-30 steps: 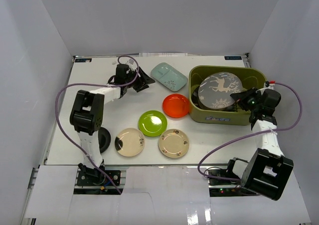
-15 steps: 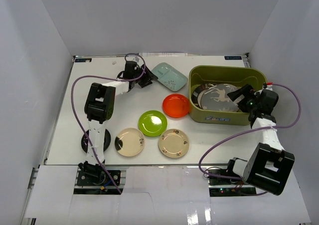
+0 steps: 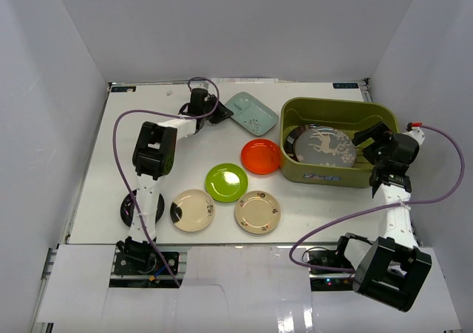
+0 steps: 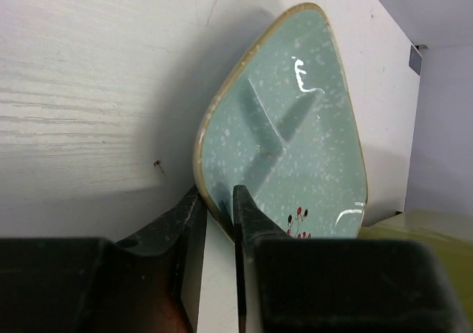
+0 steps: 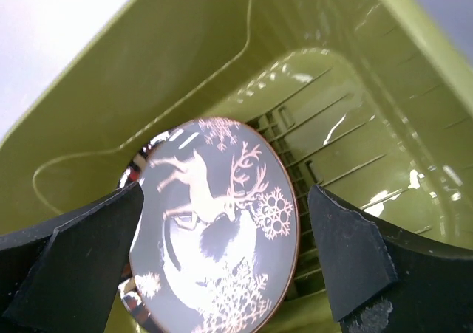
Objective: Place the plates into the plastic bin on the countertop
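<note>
Top view: the pale teal oblong ceramic plate [image 3: 251, 113] is sitting far back on the white countertop [image 3: 185, 163]. The grey round deer plate [image 3: 325, 145] is lying inside the olive-green plastic bin [image 3: 336, 103].

Left wrist: the left gripper [image 4: 214, 215] is pinching the teal rim, fingers [image 4: 247, 218] narrow.

Right wrist: the right gripper [image 5: 222, 200] is hanging spread wide above the deer plate.

Bright, even; glare on bin [image 5: 207, 67] — fingers [image 4: 185, 229] blurred

Plastic bin [image 3: 332, 100]: far strip bare; deer plate [image 3: 325, 144] covers the near floor; orange-red plate [image 3: 261, 156] just beside the left wall.
</note>
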Action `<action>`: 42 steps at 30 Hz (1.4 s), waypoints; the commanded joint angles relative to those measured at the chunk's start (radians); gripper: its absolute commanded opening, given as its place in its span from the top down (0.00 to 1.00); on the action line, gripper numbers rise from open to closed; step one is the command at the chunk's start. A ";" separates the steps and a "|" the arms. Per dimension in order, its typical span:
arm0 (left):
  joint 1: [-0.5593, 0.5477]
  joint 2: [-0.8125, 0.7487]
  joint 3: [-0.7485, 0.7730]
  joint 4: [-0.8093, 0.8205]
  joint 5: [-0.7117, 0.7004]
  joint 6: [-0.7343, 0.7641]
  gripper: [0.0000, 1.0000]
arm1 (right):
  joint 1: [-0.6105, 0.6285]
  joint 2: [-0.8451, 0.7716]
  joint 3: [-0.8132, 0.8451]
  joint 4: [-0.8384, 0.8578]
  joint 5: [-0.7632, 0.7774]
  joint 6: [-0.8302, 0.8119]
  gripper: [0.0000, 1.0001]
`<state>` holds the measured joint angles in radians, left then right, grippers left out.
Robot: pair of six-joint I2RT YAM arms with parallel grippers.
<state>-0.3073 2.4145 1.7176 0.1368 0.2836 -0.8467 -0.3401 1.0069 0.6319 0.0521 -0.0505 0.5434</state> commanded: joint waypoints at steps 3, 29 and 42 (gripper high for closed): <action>-0.006 -0.008 0.010 -0.063 -0.067 0.032 0.85 | 0.001 -0.042 0.003 -0.003 -0.084 -0.007 0.04; 0.290 -0.719 -0.507 0.225 0.256 -0.135 1.00 | 0.889 0.320 0.575 -0.112 -0.298 -0.395 0.09; 0.278 -1.121 -0.829 0.161 0.408 -0.091 1.00 | 0.898 0.536 0.678 -0.121 -0.357 -0.373 0.08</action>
<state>-0.0296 1.4029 0.8856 0.2443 0.6209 -0.9249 0.5568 1.5528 1.3231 -0.1246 -0.3649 0.1471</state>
